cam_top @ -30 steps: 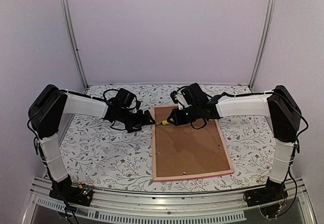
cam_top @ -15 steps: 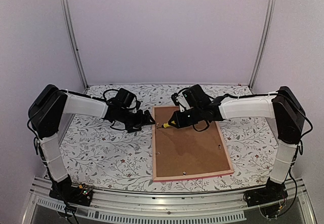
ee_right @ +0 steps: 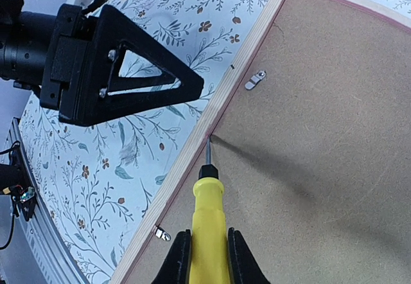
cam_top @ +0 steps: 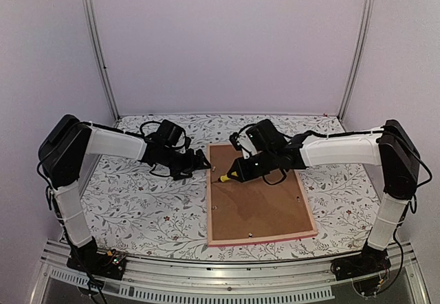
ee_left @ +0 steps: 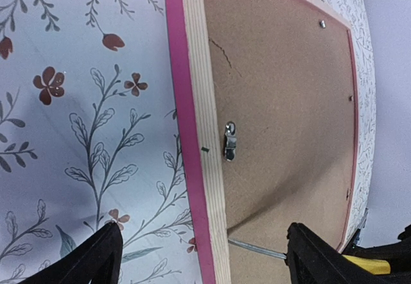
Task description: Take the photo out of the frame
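We grip a screwdriver (ee_right: 209, 213) in the right hand (ee_right: 207, 253), its tip against the backing board (ee_left: 289, 104) just ahead. The left hand (cam_top: 198, 161) is wide beside the frame (ee_left: 183, 104). The photo, hidden underneath, likely creases; we'd take its border.

No text, label or number is legible on the yellow-handled screwdriver (ee_right: 207, 210) in the right gripper (ee_right: 207, 239) or the plain brown backing board (ee_right: 321, 136) beneath it.
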